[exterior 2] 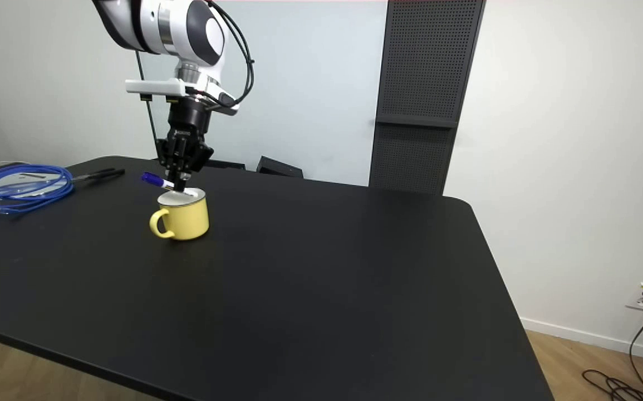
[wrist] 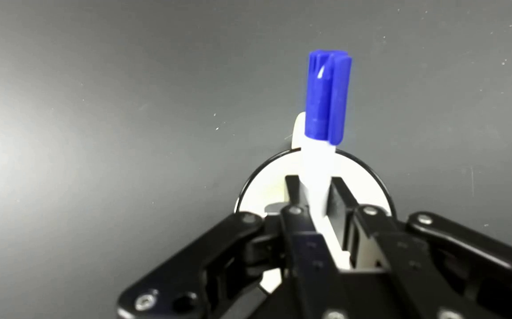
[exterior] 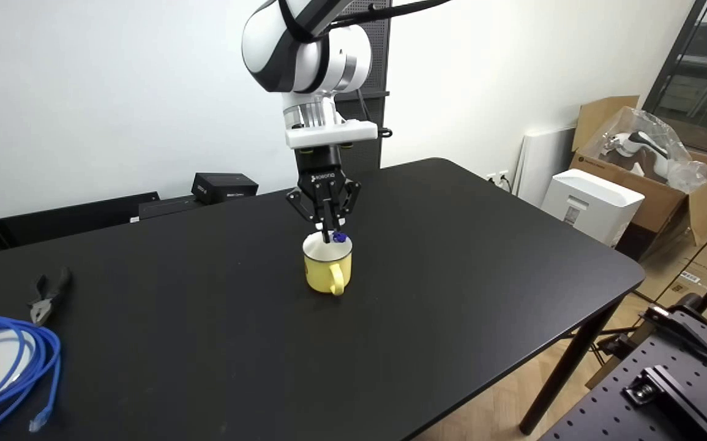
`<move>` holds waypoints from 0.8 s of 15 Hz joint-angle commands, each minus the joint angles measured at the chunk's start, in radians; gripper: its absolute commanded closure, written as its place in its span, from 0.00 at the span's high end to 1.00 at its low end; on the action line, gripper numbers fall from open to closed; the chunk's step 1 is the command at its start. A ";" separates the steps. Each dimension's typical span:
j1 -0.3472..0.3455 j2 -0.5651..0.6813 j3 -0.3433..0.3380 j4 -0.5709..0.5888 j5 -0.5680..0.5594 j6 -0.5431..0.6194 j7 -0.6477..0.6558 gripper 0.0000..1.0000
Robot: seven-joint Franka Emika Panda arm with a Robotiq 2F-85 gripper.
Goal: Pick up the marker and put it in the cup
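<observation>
Starting to let the slanting marker point(wrist: 321, 126) go over the cup point(exterior 2: 189, 220), the claw point(wrist: 318, 189) seems at the placing step.

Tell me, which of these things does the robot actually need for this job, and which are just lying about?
Part of the job:
marker, blue and white
hand, letting go of the marker
yellow cup, upright below the hand

Just lying about:
coiled blue cable
pliers
open cardboard box
</observation>
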 commanded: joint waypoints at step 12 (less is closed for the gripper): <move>0.003 -0.001 -0.009 0.048 0.013 0.039 0.002 1.00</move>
